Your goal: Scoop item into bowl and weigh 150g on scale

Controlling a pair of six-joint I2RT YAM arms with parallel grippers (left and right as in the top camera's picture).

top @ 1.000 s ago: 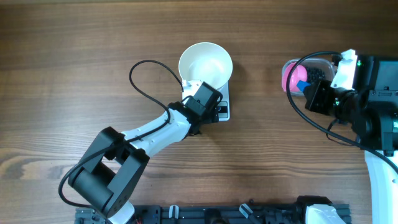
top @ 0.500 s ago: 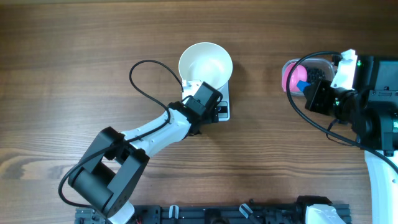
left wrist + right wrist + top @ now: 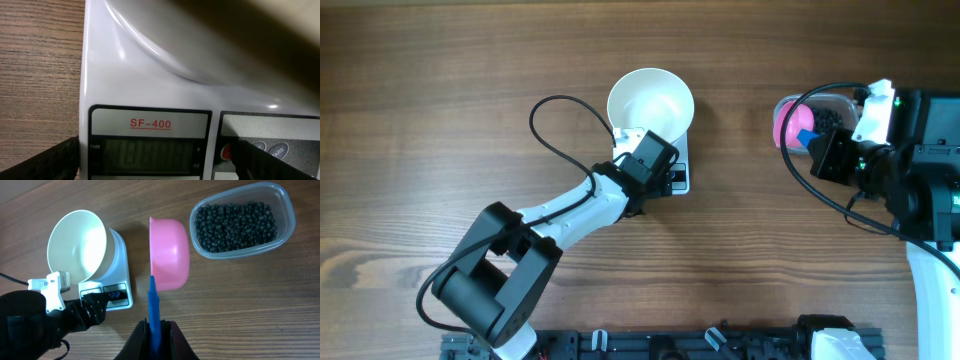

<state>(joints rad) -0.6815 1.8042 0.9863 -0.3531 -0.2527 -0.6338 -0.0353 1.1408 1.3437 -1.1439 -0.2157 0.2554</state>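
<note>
Right gripper [image 3: 155, 327] is clamping the blue handle of the pink scoop [image 3: 170, 255], cup pointing away. The beans [image 3: 235, 222] are lying in the tub [image 3: 287, 210] just right of it, so this arm is nearer. Left gripper [image 3: 157, 161] is hanging open over the scale [image 3: 120, 270], which is carrying the empty bowl [image 3: 75, 245].

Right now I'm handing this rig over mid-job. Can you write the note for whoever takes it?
Left gripper: open, holding nothing, at the display end of the digital scale.
Right gripper: shut on the blue handle of the pink scoop, which is tipped on edge between scale and tub; no beans visible in it.
White bowl: on the scale, empty.
Black beans: all in the clear plastic tub.
Done: bowl on scale, scoop in hand.
Left: scoop beans into the bowl up to the target weight. The display is unreadable.
</note>
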